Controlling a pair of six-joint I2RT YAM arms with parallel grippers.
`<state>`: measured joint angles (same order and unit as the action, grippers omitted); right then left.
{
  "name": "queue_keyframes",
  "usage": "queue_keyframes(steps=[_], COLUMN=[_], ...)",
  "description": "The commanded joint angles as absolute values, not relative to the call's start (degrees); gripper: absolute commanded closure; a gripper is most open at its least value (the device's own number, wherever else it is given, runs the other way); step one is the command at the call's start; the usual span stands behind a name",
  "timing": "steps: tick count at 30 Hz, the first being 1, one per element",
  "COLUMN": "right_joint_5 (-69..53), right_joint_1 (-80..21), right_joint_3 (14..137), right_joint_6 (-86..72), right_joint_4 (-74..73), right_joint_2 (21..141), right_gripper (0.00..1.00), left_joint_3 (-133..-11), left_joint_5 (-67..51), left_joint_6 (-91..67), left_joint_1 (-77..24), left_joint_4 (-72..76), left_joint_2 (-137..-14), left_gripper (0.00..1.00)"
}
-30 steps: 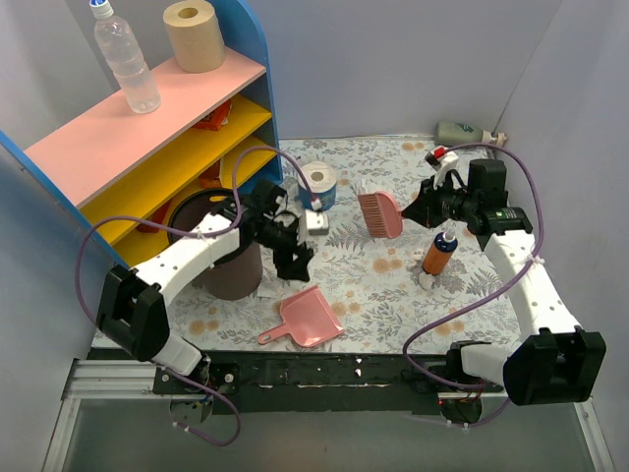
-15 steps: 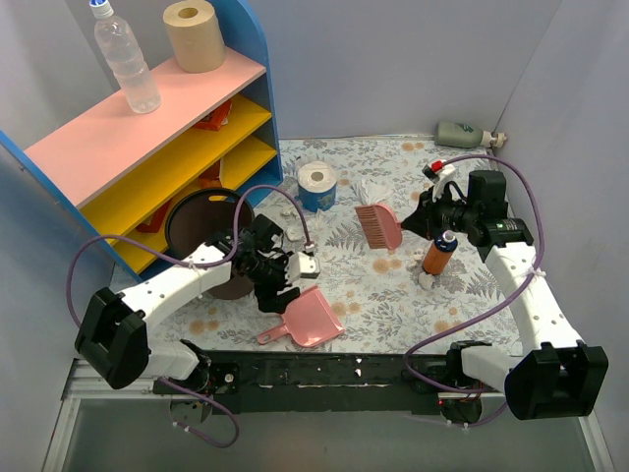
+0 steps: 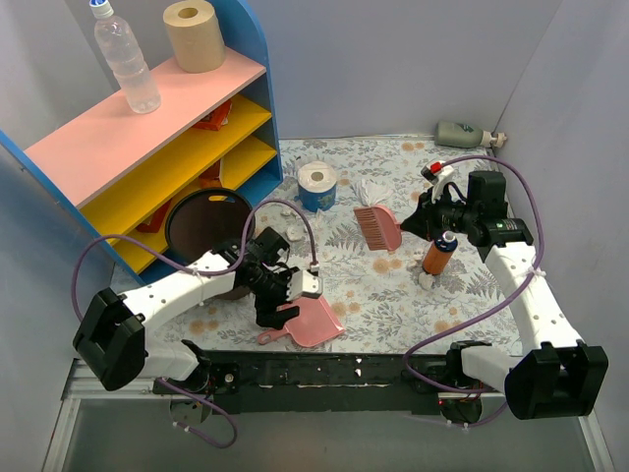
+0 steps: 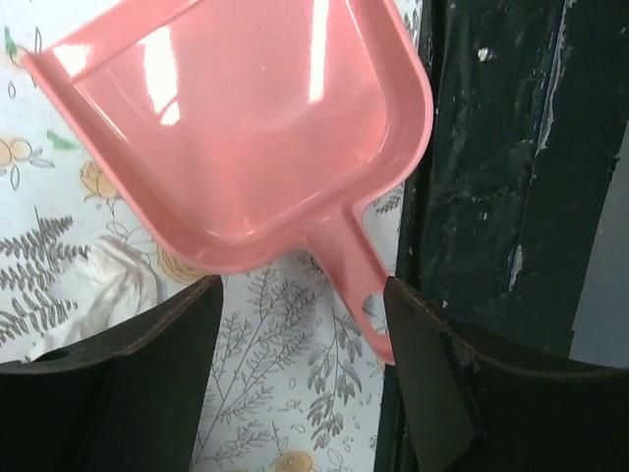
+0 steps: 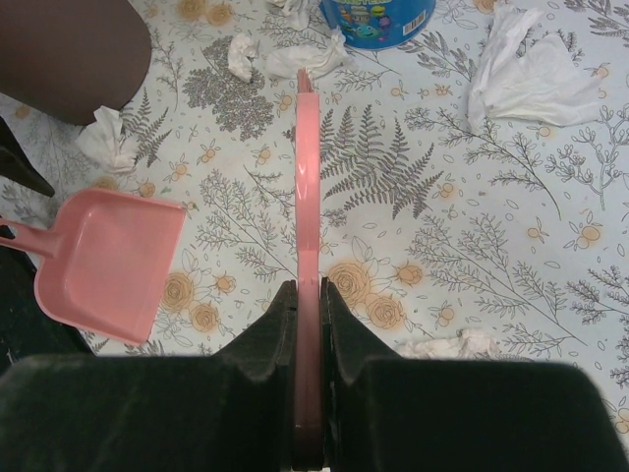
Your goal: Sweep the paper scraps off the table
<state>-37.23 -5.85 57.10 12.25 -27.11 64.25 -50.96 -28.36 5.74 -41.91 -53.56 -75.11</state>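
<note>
Crumpled white paper scraps (image 5: 108, 138) lie scattered on the leaf-printed cloth table (image 5: 472, 226), plain in the right wrist view and visible from above too. The right wrist view shows the right gripper (image 5: 307, 295) clamped on the pink plastic brush (image 5: 307, 177), edge-on with bristles hidden. Only the left wrist view shows the left gripper (image 4: 303, 295) spread wide astride the handle of the pink plastic dustpan (image 4: 246, 128), contact unclear.

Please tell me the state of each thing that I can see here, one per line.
Pink plastic dustpan: flat on the flower-printed table, empty, ungripped.
Left gripper: open, over the dustpan's handle.
Right gripper: shut on the pink brush.
Crumpled white paper scraps: scattered on the table, unswept.
Orange bottle: upright.
Clear plastic bottle: upright, capped.
</note>
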Motion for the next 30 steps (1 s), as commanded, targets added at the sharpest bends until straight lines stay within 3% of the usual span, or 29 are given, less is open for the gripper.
queue_keyframes(steps=[1, 14, 30], right_joint_5=[-38.14, -37.79, -36.74], right_joint_1=[-5.71, -5.80, -5.71], right_joint_3=[59.41, 57.66, 56.25], right_joint_6=[12.74, 9.84, 10.46], right_joint_4=[-26.98, -21.10, -20.13], right_joint_2=[64.95, 65.74, 65.57], right_gripper=[0.99, 0.99, 0.99], left_joint_3=[-51.59, -53.62, -55.99], left_joint_5=[-25.32, -17.76, -12.92], left_joint_6=[1.24, -7.38, -14.41], left_joint_1=[-46.31, -49.31, -49.40], left_joint_4=[-47.64, -50.89, -50.36], left_joint_2=[-74.00, -77.78, -84.46], left_gripper=[0.33, 0.34, 0.50])
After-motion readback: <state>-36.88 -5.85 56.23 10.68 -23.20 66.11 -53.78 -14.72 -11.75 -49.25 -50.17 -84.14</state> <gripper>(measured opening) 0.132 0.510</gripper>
